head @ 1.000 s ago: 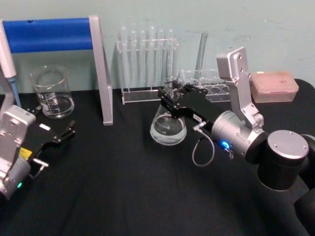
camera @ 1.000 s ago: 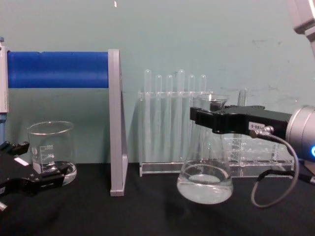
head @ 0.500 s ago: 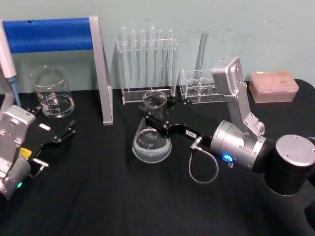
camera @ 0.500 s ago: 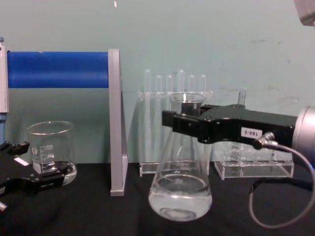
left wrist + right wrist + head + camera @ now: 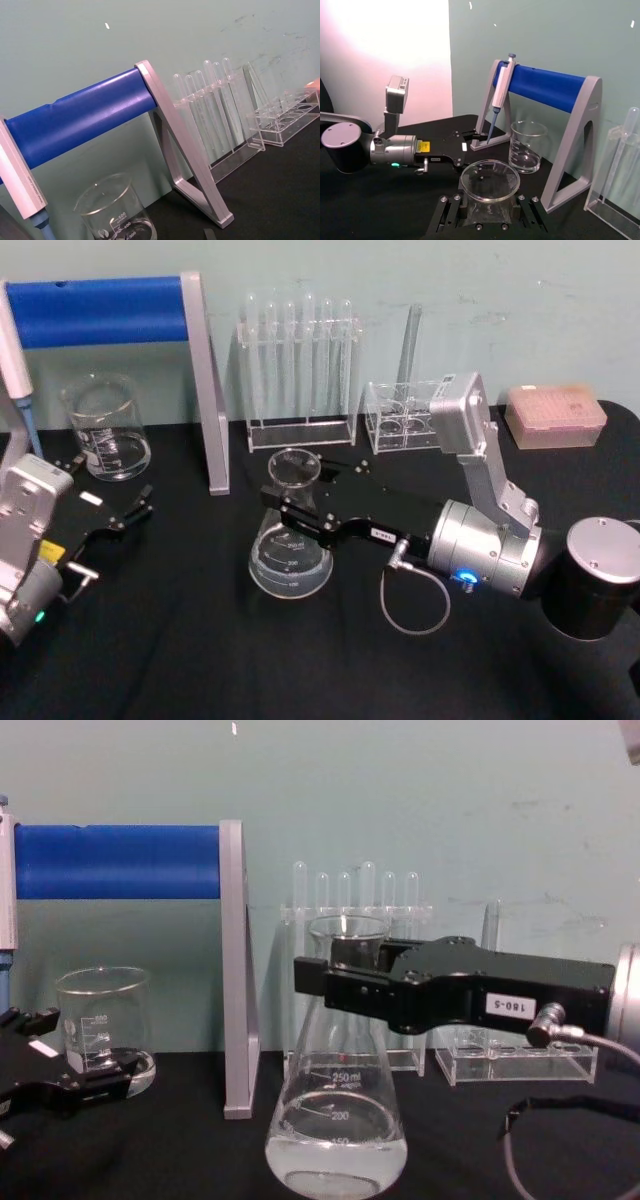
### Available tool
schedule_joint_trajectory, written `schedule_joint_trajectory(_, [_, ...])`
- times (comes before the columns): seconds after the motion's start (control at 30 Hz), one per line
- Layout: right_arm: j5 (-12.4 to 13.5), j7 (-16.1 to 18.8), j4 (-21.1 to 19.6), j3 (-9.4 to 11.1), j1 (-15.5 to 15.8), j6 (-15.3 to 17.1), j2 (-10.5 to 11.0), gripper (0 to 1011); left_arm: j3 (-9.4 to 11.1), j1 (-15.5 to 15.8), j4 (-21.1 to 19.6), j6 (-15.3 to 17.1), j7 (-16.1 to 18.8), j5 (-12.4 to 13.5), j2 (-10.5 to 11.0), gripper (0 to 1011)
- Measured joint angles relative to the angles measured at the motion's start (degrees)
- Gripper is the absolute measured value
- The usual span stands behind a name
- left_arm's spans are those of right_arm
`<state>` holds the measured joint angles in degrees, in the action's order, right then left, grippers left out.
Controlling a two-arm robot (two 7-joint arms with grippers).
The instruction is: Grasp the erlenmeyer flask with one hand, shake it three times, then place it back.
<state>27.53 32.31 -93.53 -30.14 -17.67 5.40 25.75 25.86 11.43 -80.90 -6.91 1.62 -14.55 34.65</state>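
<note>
The erlenmeyer flask [image 5: 290,545] is clear glass with a little clear liquid in its wide base [image 5: 335,1155]. My right gripper [image 5: 292,510] reaches in from the right and is shut on the flask's neck just below the flared rim. In the chest view the black fingers [image 5: 345,982] clamp the neck while the flask stands upright, its base low over the black cloth. I cannot tell whether the base touches the cloth. The right wrist view looks down into the flask's rim [image 5: 489,180]. My left gripper [image 5: 115,530] rests open at the left, holding nothing.
A glass beaker [image 5: 105,430] stands at the back left under a blue-barred stand [image 5: 205,390] that holds a pipette [image 5: 500,92]. A test tube rack [image 5: 298,360], a low clear rack [image 5: 405,420] and a pink tip box [image 5: 555,415] line the back.
My right gripper has carried the flask leftward and toward me, from in front of the racks to the middle of the cloth. The left arm has not moved.
</note>
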Motion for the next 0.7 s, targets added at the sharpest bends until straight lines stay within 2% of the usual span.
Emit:
schedule_joint_trajectory(0.23, [0.6,0.7,0.9,-0.6,-0.3,-2.1,0.3,449,0.0,0.0,0.0,0.0,0.0,0.0,0.0,1001])
schedule_joint_trajectory(0.7, [0.2,1.6,6.2,-2.4,-1.2,-5.0,-0.7,450,0.0,0.0,0.0,0.0,0.0,0.0,0.0,1001])
